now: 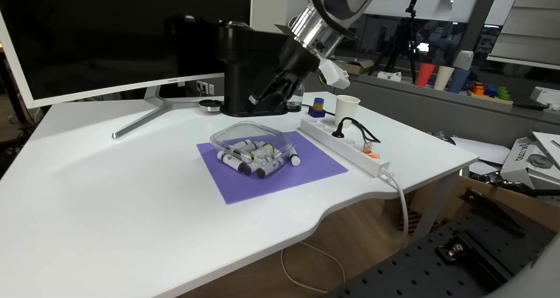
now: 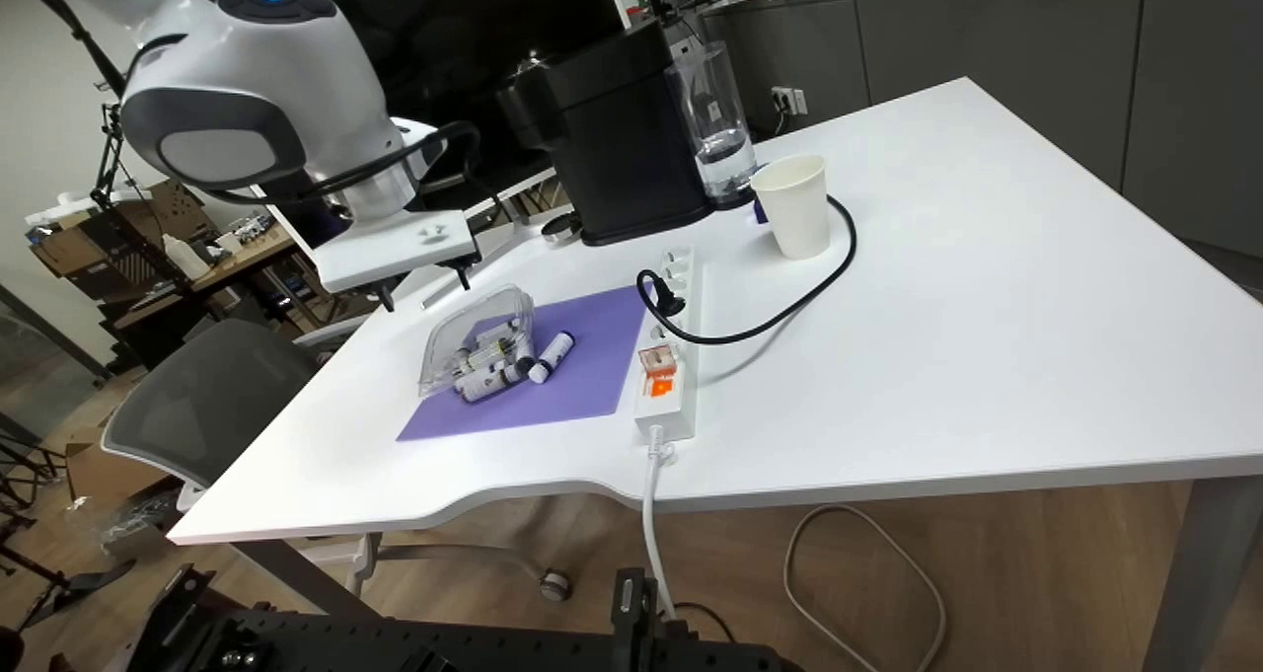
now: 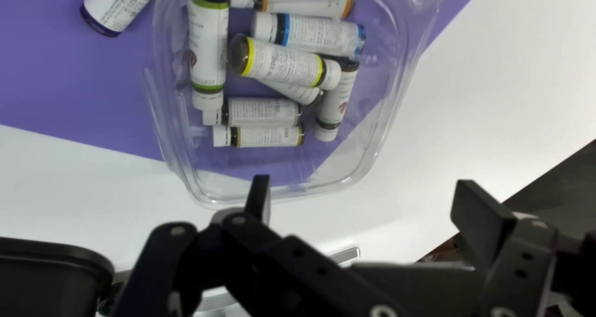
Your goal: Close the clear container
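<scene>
The clear container (image 1: 247, 129) sits on a purple mat (image 1: 245, 191) with several small white-labelled bottles (image 3: 284, 63) in it. It also shows in an exterior view (image 2: 454, 341) and in the wrist view (image 3: 354, 170). Its clear upper part looks tilted up on the monitor side; where lid and base part is hard to tell. One bottle (image 2: 551, 356) lies outside the container on the mat. My gripper (image 3: 363, 193) is open and empty, above and beyond the container's monitor-side edge. It shows dark in an exterior view (image 1: 267, 97), and its fingertips also show in an exterior view (image 2: 424, 289).
A white power strip (image 1: 337, 145) with a black plug lies beside the mat. A paper cup (image 2: 795, 208) stands behind it. A tall black machine (image 1: 253, 66) stands at the back, near a large monitor (image 1: 109, 35) with a metal foot (image 1: 142, 123).
</scene>
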`<state>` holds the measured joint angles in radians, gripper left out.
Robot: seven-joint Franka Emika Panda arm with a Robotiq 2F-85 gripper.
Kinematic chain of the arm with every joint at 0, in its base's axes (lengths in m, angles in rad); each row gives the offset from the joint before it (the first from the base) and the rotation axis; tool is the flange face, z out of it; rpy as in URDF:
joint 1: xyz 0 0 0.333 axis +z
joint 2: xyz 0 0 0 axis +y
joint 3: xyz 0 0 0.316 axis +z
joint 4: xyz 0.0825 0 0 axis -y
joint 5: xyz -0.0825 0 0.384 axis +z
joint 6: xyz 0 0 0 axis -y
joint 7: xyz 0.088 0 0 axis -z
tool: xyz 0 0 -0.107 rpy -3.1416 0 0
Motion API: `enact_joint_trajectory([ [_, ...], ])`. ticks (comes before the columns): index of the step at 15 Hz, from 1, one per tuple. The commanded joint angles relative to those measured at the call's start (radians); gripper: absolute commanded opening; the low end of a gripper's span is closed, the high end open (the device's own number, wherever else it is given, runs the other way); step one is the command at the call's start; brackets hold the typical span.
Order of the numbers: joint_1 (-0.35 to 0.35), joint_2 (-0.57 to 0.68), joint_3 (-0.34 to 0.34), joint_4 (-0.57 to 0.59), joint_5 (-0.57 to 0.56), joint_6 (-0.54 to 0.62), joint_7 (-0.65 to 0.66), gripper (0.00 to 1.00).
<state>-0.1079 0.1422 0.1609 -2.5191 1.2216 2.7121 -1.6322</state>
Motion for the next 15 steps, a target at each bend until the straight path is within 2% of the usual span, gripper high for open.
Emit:
enact_joint_trajectory([
  [1,0.023,-0.032,-0.001,-0.032,-0.097,0.016,0.115,1.0],
  [7,0.097,-0.052,-0.014,-0.086,-0.181,0.316,0.468,1.0],
  [8,0.131,-0.052,-0.047,-0.102,-0.217,0.353,0.54,1.0],
  [11,0.15,-0.02,-0.085,-0.175,-0.355,0.463,0.741,1.0],
  [13,0.224,-0.001,-0.195,-0.23,-0.466,0.48,0.879,1.0],
  [15,0.3,0.011,-0.315,-0.262,-0.547,0.441,0.957,1.0],
])
